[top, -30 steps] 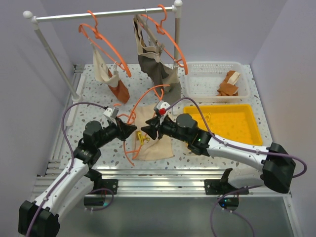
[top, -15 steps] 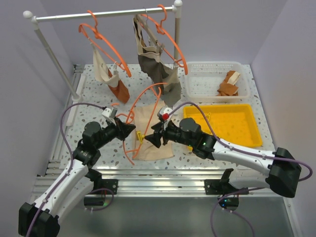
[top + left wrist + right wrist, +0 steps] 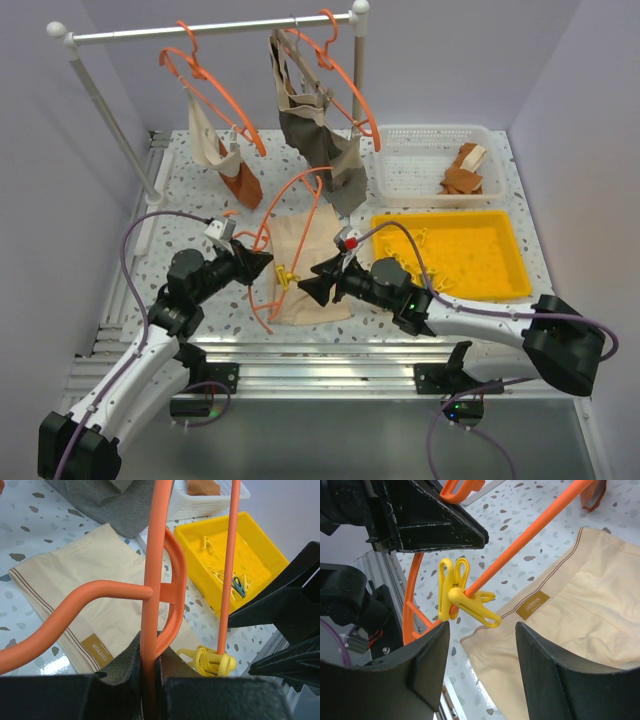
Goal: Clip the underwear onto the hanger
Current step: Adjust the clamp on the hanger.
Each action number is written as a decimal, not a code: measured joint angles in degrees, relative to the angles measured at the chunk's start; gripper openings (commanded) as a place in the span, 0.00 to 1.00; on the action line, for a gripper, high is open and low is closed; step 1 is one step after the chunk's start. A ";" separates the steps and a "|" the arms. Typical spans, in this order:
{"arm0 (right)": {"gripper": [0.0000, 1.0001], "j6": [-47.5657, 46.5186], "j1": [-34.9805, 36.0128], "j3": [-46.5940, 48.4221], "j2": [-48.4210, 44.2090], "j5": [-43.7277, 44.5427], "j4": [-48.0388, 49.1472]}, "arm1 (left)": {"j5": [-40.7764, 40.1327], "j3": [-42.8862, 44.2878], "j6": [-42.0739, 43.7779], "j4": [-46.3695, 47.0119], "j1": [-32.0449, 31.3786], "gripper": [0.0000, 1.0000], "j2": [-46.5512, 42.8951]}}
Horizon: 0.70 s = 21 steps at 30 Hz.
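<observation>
Mostly smooth cloth underwear [image 3: 580, 610], thin hanger [image 3: 530, 535].

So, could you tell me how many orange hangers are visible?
3 thin orange hangers: left rail hanger, right rail hanger, and a third hanger gripped by the left hand.

The underwear [image 3: 310, 262] lies on the counter [image 3: 185, 195], with the hanger [image 3: 150, 580] over its left edge. A tray [image 3: 480, 258] sits to its right, and a basket [image 3: 430, 131] behind the tray.
</observation>
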 measured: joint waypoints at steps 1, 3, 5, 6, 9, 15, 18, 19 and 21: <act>0.57 0.63 0.00 -0.37 0.90 -0.33 1.31 | 0.02 0.00 0.02 0.02 0.00 0.00 0.33; 0.54 1.40 0.00 -0.52 3.08 -0.92 3.15 | 0.04 0.00 0.02 0.00 0.00 0.00 0.81; 0.53 2.12 0.00 -0.52 4.26 -1.36 4.96 | 0.04 0.00 0.02 0.00 0.00 0.00 1.14; 0.53 2.34 0.00 -0.52 4.61 -1.44 5.62 | 0.07 0.00 0.02 0.02 0.00 0.00 1.20; 0.54 2.97 0.00 -0.52 5.64 -1.68 7.67 | 0.07 0.00 0.02 0.02 0.00 0.00 1.31; 0.56 3.34 0.00 -0.42 8.17 -1.81 9.79 | 0.20 0.00 0.02 0.02 0.00 0.00 1.42; 0.56 3.34 0.00 -0.35 9.05 -2.10 10.08 | 0.39 0.00 0.04 0.04 0.00 0.00 1.51; 0.56 3.32 0.02 -0.33 9.29 -2.27 10.21 | 0.46 0.00 0.02 0.07 0.00 0.00 1.55; 0.56 3.30 0.07 -0.13 9.68 -2.36 10.36 | 0.66 0.00 0.02 0.09 0.00 0.00 1.64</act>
